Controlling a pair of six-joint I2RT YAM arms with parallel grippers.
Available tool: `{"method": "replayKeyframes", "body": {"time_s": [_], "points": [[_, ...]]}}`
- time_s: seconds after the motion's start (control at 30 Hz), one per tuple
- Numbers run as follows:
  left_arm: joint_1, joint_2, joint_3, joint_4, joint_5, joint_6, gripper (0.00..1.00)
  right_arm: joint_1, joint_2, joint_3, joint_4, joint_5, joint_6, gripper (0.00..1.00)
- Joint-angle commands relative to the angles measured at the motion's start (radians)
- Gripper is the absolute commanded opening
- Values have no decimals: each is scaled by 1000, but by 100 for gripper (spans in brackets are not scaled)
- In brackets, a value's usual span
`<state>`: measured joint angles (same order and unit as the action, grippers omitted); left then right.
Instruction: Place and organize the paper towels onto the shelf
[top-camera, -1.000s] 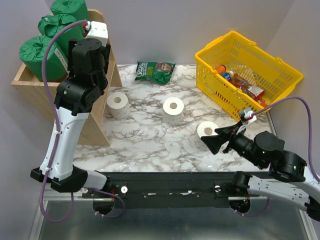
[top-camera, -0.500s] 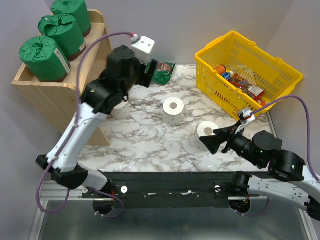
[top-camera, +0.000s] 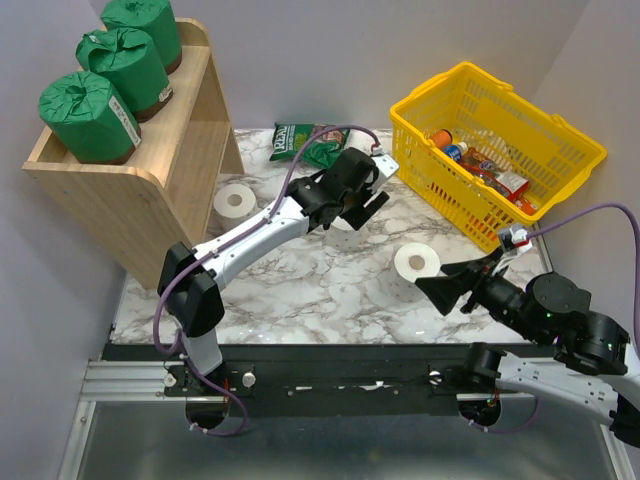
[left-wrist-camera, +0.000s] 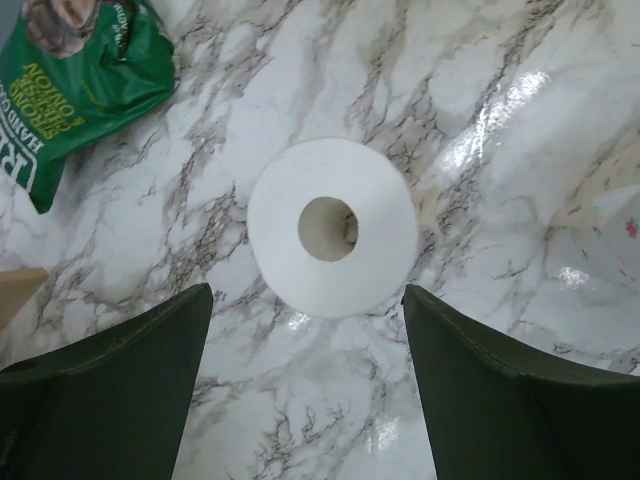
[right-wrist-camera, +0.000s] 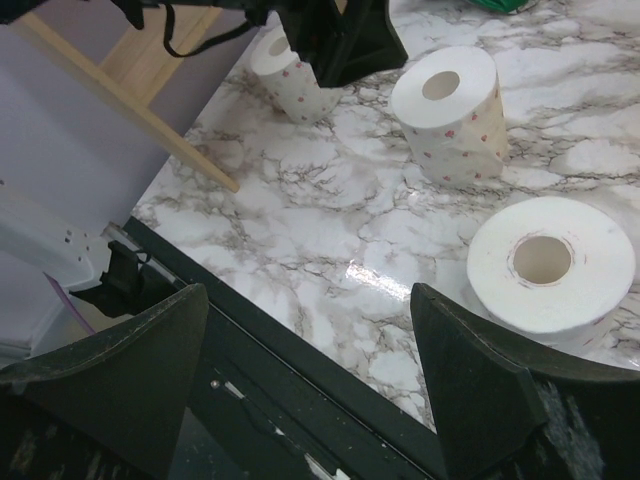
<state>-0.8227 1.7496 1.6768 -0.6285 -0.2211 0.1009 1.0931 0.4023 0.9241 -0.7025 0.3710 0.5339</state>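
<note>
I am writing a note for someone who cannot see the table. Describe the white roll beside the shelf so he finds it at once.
Find the wooden shelf at the far left of the marble table. Beside the foot of its side panel stands a white paper towel roll, upright, core upward. It alone stands next to the shelf; the other white rolls stand farther right.

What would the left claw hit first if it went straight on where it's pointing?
Probably the white paper towel roll, standing on end on the marble table: it sits centred between the open fingers of the left gripper.
</note>
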Motion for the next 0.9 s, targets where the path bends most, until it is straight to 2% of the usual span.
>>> {"method": "replayKeyframes", "body": {"time_s": [0.0, 0.33, 0.63, 0.73, 0.87], "points": [[-21, 53, 1, 92, 83, 11, 86, -2, -23, 10, -41, 22, 5, 90], [-24, 163, -5, 104, 66, -6, 84, -1, -25, 16, -43, 29, -2, 90], [-24, 226, -35, 131, 45, 3, 77, -2, -36, 21, -54, 32, 11, 90], [-24, 243, -35, 131, 34, 3, 73, -1, -33, 22, -54, 29, 15, 90], [-24, 238, -45, 145, 19, 3, 60, -1, -31, 22, -57, 31, 17, 90]]}}
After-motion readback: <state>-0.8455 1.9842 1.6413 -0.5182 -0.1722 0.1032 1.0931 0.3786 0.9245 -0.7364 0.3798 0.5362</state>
